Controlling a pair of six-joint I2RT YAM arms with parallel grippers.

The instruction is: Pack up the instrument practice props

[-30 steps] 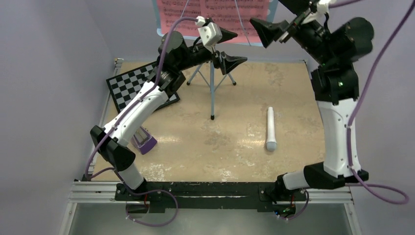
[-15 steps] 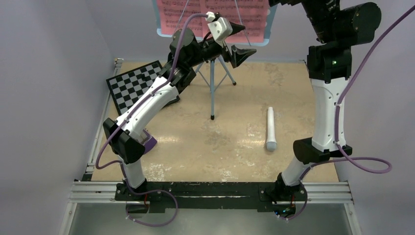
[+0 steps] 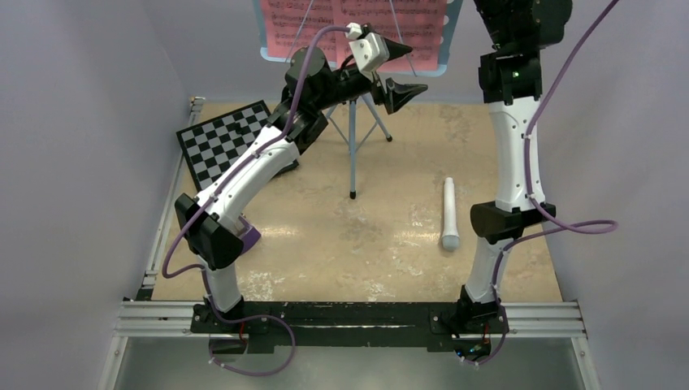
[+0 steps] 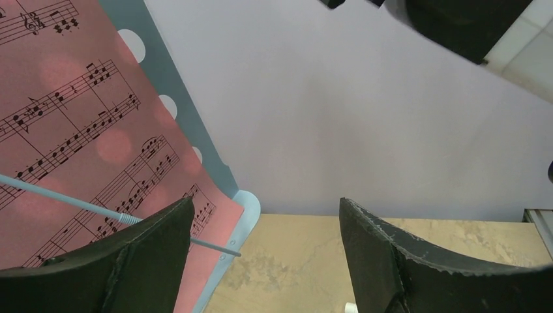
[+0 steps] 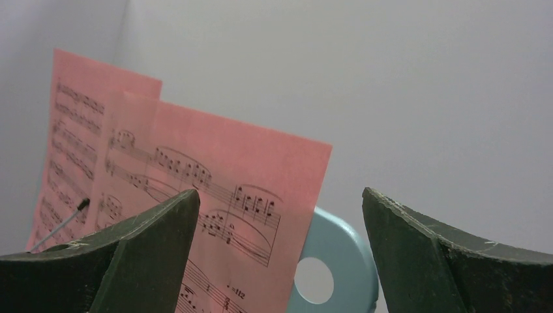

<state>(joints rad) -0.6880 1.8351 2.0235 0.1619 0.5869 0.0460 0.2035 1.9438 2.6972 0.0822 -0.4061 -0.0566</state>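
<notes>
1. Starting at the left wall: the chessboard (image 3: 223,142) lies flat and is not mine to pack. The purple metronome wedge (image 3: 249,236) sits on the tabletop (image 3: 366,252), half hidden behind my left arm (image 3: 244,175) and untouched.
2. My left gripper (image 3: 416,68) is still by the lower right corner of the music stand (image 4: 158,75). Its jaws stand wide apart and hold nothing. In the wrist view that corner sits just inside the gap, beside one finger.
3. The stand is upright at the back of the tabletop. The pink sheet-music pages (image 3: 414,16) rest on it under a thin retaining wire (image 4: 65,197).
4. The white recorder tube (image 3: 448,213) lies right of centre, well apart from the tripod feet.
5. My right arm (image 3: 512,146) has straightened from a deep bend to nearly upright, carrying my right gripper (image 5: 280,194) above the overhead view. Its wrist view shows the jaws spread fully and empty, facing the pages' top right corner.
6. I judge both grippers are now framing the stand's right side to take the pages first. Nothing is packed yet.
7. The rear wall (image 3: 211,49) is close behind the stand and the right wall (image 3: 642,162) is near my raised arm, so pulling toward me and the open middle gives most room.
</notes>
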